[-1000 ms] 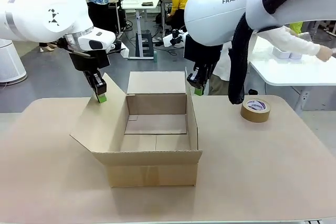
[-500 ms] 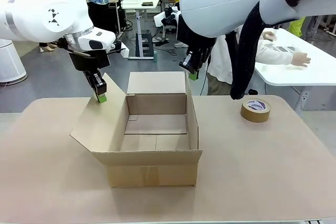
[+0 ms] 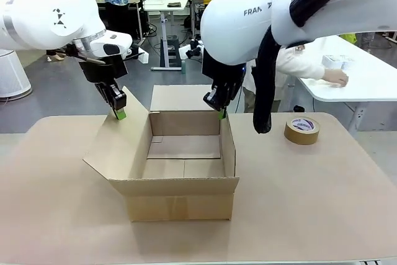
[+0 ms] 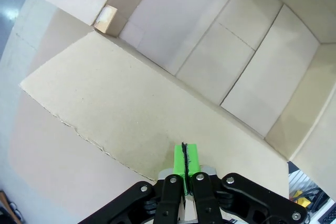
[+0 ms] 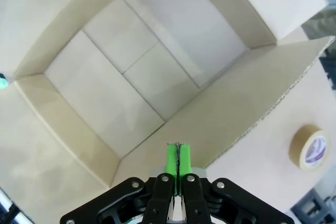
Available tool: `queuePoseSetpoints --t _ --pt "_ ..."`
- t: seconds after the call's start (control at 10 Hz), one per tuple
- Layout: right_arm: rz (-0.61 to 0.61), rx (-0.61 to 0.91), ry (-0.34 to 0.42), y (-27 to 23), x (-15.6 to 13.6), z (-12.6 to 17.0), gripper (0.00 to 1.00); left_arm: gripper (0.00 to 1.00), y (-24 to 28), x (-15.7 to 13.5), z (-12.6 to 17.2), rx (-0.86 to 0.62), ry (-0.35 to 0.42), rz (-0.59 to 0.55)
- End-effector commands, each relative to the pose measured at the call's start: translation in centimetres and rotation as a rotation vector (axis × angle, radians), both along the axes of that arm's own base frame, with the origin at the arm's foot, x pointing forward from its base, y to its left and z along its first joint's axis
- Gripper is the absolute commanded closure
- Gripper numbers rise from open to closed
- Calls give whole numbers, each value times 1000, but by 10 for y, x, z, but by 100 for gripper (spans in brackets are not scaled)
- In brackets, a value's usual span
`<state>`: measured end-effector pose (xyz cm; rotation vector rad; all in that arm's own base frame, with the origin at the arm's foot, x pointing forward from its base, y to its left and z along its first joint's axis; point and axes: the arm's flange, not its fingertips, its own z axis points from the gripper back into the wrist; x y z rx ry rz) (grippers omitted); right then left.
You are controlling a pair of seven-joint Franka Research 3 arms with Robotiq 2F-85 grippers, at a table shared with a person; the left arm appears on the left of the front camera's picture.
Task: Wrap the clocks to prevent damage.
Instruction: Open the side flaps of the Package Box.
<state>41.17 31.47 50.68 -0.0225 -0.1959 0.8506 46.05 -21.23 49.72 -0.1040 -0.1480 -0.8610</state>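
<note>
Clocks' cardboard box empty | right gripper, fingers pressed together, just dropped to its far-right corner | left gripper, likewise, stays at left flap | packing unstarted

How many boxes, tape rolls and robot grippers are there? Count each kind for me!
Cardboard box: 1
Roll of brown tape: 1
Grippers: 2, the left gripper and the right gripper
Total: 4
</note>
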Motion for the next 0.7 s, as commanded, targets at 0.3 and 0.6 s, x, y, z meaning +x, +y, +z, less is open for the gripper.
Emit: queuePoseSetpoints --t 0.3,0.6 --pt "-204 -144 -93 -49 14 -21 96 95 22 1 -26 24 9 86" --pt "-243 -206 -135 -86 10 -58 96 95 40 5 -67 54 50 159"
